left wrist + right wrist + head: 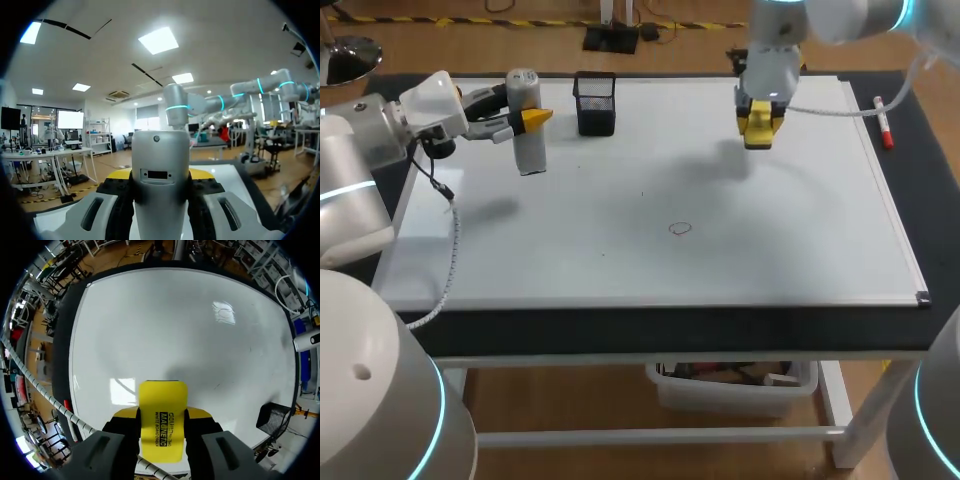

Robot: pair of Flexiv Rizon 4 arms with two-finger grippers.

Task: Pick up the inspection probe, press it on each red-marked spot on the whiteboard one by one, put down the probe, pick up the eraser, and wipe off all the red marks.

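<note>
The black mesh cup (595, 103) stands close to the far edge of the whiteboard (620, 260), and the rest is placed from it. Just left of the cup, the left gripper (535, 119) comes in sideways with its fingers closed on the inspection probe (527, 120), a grey cylinder held upright. In the left wrist view the two yellow tips press its sides, spread only as wide as its body. The probe's lower end hangs off the board (its shadow falls well apart from it, toward the board's left edge).

Well to the right of the cup, at about the same depth, the right gripper (760, 128) points downward. Its fingers are clamped on the yellow eraser (759, 124), one on each side, as the right wrist view shows plainly. The eraser hangs above the white surface with a soft shadow under it, not touching.

A red mark (680, 228), a small ring, lies on the board nearer the front than the cup and a little to its right, about mid-board and apart from both grippers. A wide stretch of plain white runs from the cup to the mark, and on from the mark to the near and right edges.

A red marker (883, 122) lies far right of the cup, on the dark table (925, 200) strip just beyond the board's right frame.
</note>
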